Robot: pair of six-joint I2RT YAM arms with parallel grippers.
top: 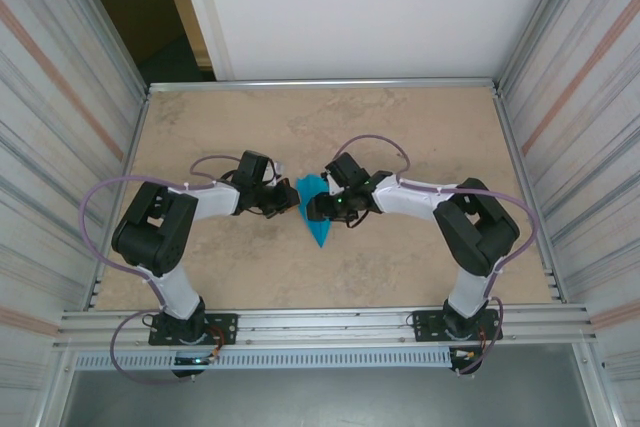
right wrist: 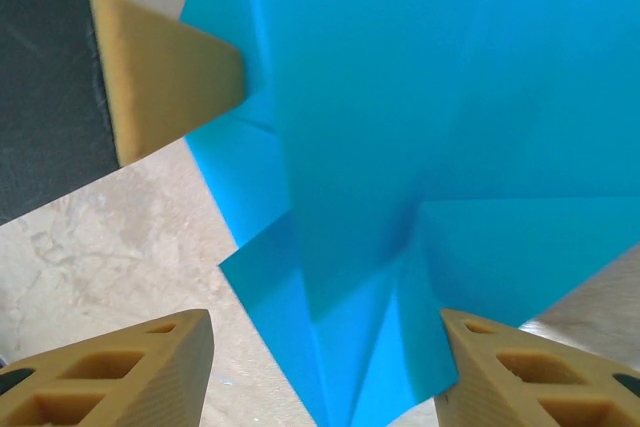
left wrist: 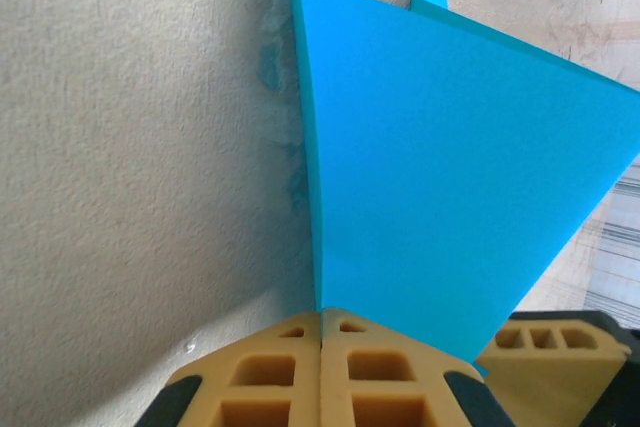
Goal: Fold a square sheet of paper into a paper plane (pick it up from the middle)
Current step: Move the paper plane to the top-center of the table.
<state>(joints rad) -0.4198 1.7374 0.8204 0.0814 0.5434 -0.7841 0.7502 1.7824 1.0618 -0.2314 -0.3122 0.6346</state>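
The turquoise sheet of paper [top: 319, 231] is folded into a narrow dart shape, its point toward the near edge, and it stands between the two grippers at the table's middle. My left gripper [top: 291, 198] is shut on it. In the left wrist view the closed fingertips [left wrist: 322, 315] pinch the folded edge of the paper [left wrist: 440, 167], which rises upright from them. My right gripper [top: 314, 207] is open. Its fingers [right wrist: 170, 357] stand apart on either side of the creased paper [right wrist: 400, 147], and the gripper [right wrist: 325, 319] grips nothing.
The beige table [top: 420, 127] is walled by corrugated metal panels [top: 570, 97] on both sides, with a rail [top: 320, 325] along the near edge. The left gripper's finger [right wrist: 170, 77] shows against the paper in the right wrist view, and a right finger [left wrist: 550, 347] sits beside the left jaws.
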